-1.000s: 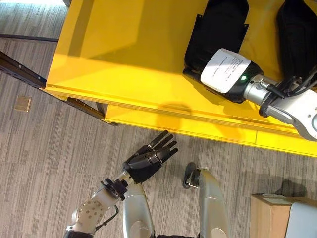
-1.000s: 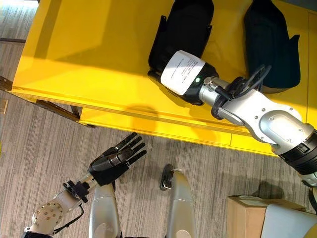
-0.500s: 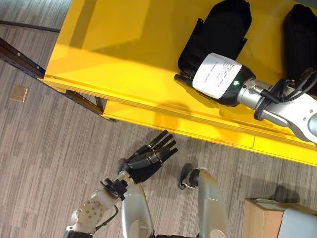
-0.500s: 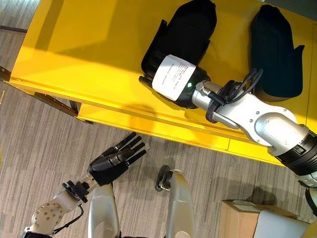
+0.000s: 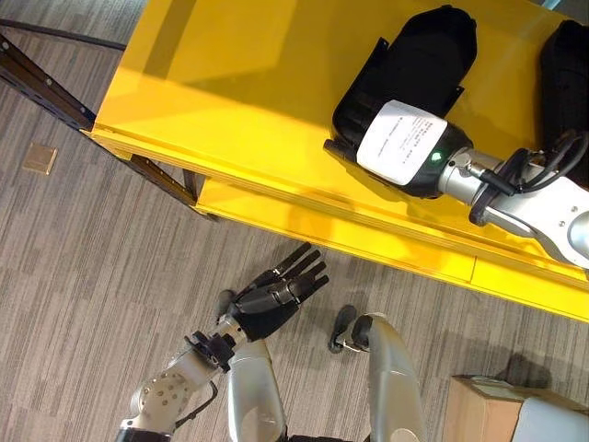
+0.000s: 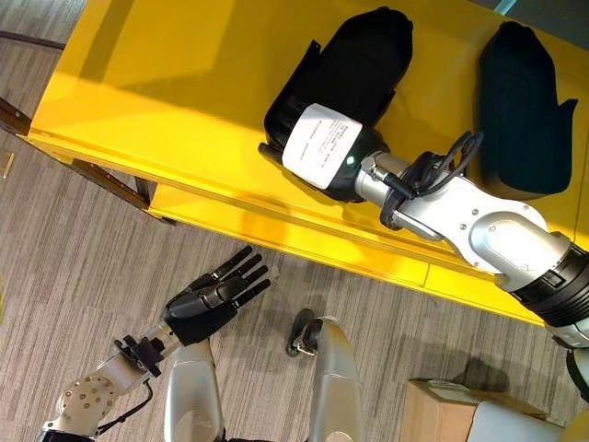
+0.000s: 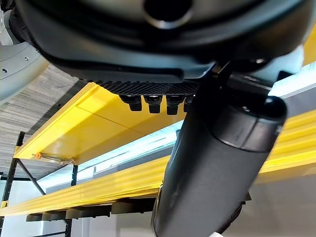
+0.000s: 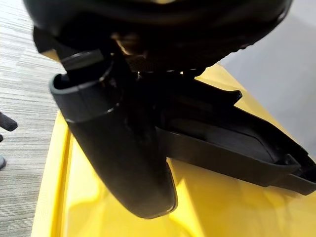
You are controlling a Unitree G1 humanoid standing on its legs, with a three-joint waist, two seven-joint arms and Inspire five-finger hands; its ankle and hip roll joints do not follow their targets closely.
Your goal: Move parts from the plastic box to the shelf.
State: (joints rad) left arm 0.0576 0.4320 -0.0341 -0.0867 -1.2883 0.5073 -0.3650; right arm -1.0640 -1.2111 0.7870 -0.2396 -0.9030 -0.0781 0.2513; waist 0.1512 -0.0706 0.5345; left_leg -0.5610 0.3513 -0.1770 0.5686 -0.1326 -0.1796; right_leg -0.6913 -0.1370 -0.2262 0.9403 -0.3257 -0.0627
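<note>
Black part (image 6: 354, 69) on yellow shelf (image 6: 184, 83), right hand (image 6: 322, 152) open over it

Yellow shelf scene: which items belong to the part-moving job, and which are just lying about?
Job items:
- yellow shelf
- black part under the right hand
- second black part, already lying on the shelf

Just there:
- left hand, open over the floor
- cardboard box on the floor
- carpeted floor

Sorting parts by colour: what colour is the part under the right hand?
Black, resting on the yellow shelf; the part shows best in the right eye view, right hand on it.
</note>
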